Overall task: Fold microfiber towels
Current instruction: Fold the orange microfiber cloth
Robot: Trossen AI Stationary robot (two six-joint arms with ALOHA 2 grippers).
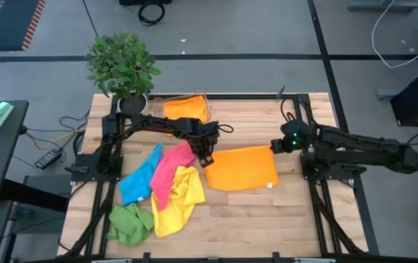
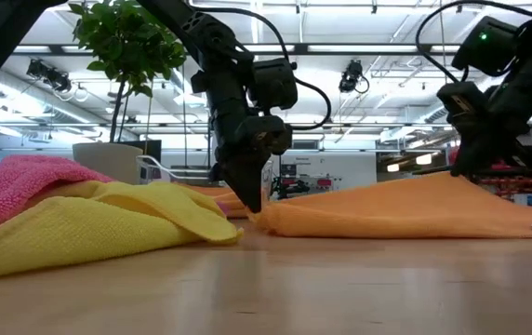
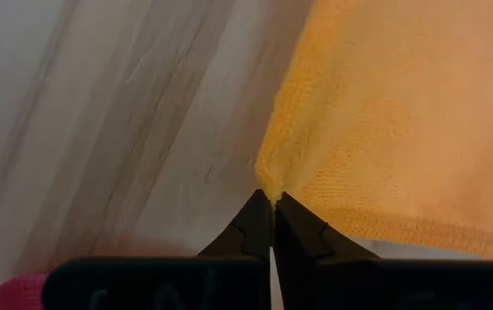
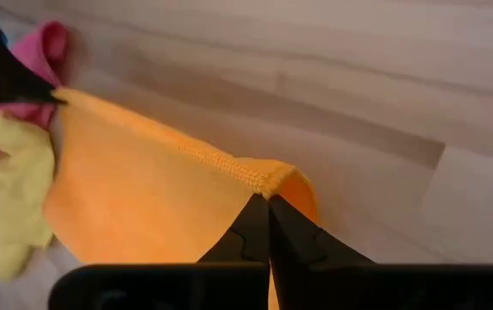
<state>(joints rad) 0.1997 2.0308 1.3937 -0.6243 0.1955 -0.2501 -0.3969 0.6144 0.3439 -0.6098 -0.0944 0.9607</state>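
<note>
Low view: yellow towel (image 2: 108,223) lies nearest, pink towel (image 2: 19,181) on it, orange towel (image 2: 415,209) spread beyond. Left gripper (image 2: 255,212) points down, fingers closed on the orange towel's far left corner.

High view: orange towel (image 1: 244,169) at table (image 1: 267,219) centre. Right gripper (image 1: 276,146) pinches its far right corner, left gripper (image 1: 206,162) the far left one. Pink (image 1: 171,166), yellow (image 1: 178,201), blue (image 1: 136,183) and green (image 1: 130,223) towels are heaped to the left. Another orange cloth (image 1: 183,108) sits by the plant (image 1: 121,64).

Left wrist view: fingers (image 3: 251,228) shut on the towel corner.

Right wrist view: fingers (image 4: 294,232) shut on the hemmed corner.
</note>
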